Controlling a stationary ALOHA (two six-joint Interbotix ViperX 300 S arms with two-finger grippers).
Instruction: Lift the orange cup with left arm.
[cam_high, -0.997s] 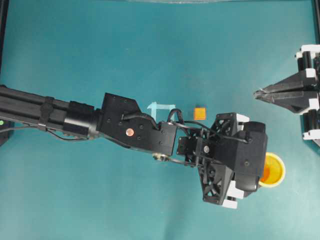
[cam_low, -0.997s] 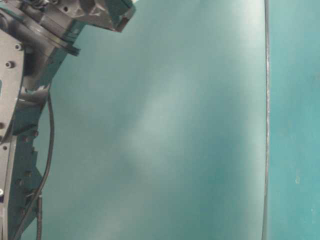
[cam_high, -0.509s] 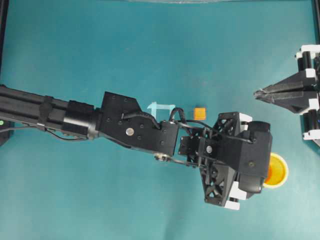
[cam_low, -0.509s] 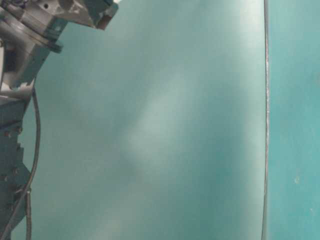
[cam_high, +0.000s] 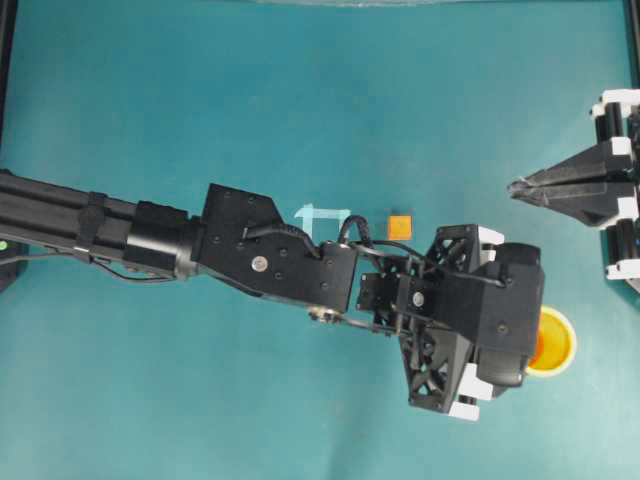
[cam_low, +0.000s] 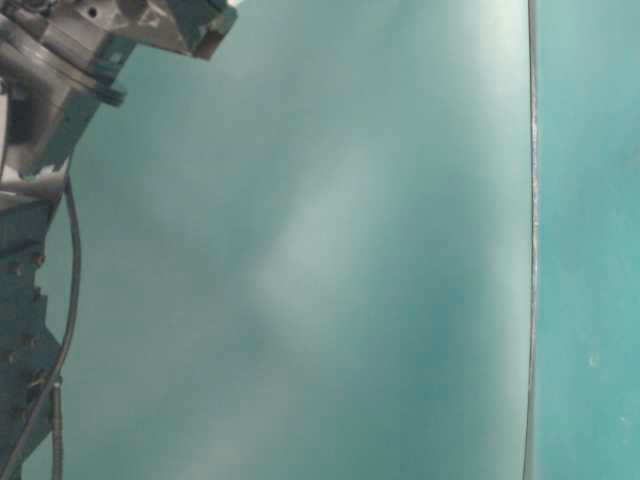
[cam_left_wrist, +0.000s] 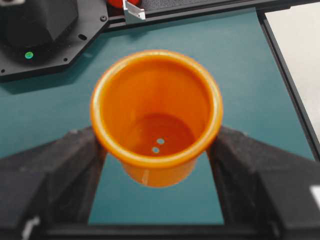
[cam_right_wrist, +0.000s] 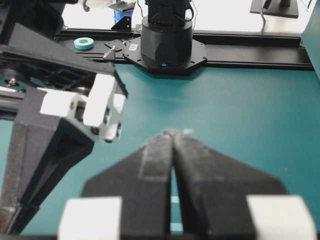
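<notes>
Teal table (cam_high: 200, 400) fills the scene. Nearest the wrist camera, the left gripper (cam_left_wrist: 157, 172) stands with jaws apart on either side of the orange cup (cam_left_wrist: 156, 112). Farther off, the right gripper (cam_high: 520, 187) rests with jaws together.

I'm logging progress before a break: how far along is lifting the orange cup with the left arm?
Done: the left arm has reached across and set its open claw around the orange cup, one finger on each side. In hand: the fingers are clamped on the cup's wall and hold it. Left: only to keep holding it; the cup is in the air, well above the table.
</notes>
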